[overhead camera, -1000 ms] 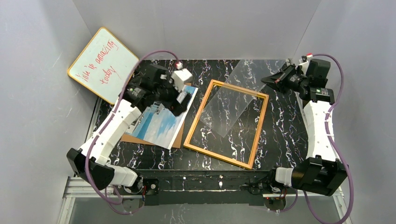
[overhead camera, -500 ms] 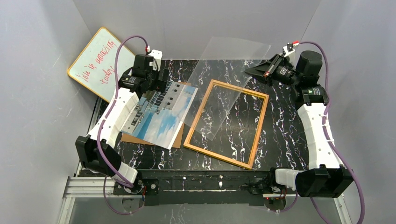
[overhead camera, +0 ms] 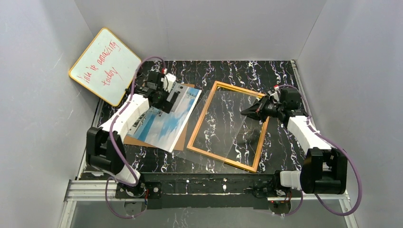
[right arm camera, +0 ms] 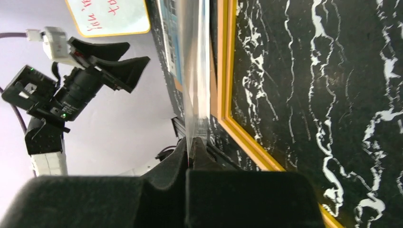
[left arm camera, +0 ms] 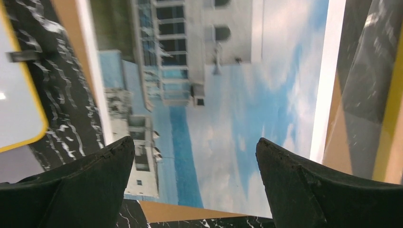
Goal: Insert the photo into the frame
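While a pane (overhead camera: 229, 127) overlies the frame (overhead camera: 201, 117), the photo (overhead camera: 164, 126) lies beside.

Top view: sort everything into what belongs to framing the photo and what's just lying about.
For the job: photo, frame, glass pane in the right gripper, brown backing board under the photo.
Lying about: whiteboard with red writing.

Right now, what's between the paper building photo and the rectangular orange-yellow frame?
A sliver of brown backing board under the photo, then black marbled tabletop with the clear pane's edge over it, up to the frame; top view.
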Controlling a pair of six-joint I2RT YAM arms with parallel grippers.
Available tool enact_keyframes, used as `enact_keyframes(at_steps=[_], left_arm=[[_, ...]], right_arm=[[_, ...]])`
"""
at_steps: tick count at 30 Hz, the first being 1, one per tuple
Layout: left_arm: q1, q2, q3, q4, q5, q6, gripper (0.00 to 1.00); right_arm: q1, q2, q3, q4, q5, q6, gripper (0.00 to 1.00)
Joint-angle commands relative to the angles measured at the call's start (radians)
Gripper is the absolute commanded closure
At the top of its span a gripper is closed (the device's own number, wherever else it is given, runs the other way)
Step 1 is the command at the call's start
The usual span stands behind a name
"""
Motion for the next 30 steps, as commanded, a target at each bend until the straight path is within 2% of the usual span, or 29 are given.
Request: enact_keyframes(at_steps=[1, 2, 4, 6, 15, 19, 24, 28, 30], left_arm=[[-0.045, 0.045, -0.088, 0.02, 0.007, 0.113, 0.02], [-0.059, 0.052, -0.103, 0.031, -0.002, 0.125, 0.02], [-0.09, 0.063, -0.118, 0.042, -0.019, 0.145, 0.02], [-0.124, 0.072, -0.127, 0.05, -0.047, 0.156, 0.02], [-0.163, 0.092, -0.164, 0.079, -0.095, 0.168, 0.02], [-0.163, 0.081, -0.176, 0.081, -0.102, 0.168, 0.02], [-0.163, 0.069, -0.17, 0.073, -0.095, 0.157, 0.02], [-0.163, 0.072, -0.16, 0.07, -0.106, 0.152, 0.02], [-0.163, 0.077, -0.158, 0.07, -0.106, 0.147, 0.02]], right_arm=[[-0.003, 0.038, 0.0, 0.039, -0.006, -0.193, 0.93], [-0.005, 0.059, 0.002, 0.025, -0.001, -0.214, 0.9], [-0.004, 0.106, 0.022, -0.023, 0.038, -0.257, 0.77], [-0.006, 0.154, 0.037, -0.055, 0.085, -0.296, 0.71], [-0.007, 0.219, 0.115, -0.188, 0.288, -0.338, 0.03], [-0.004, 0.193, 0.138, -0.286, 0.376, -0.348, 0.01], [0.023, 0.114, 0.085, -0.331, 0.469, -0.347, 0.01], [0.029, 0.038, 0.007, -0.338, 0.361, -0.332, 0.01], [0.046, -0.039, -0.054, -0.313, 0.357, -0.292, 0.01]])
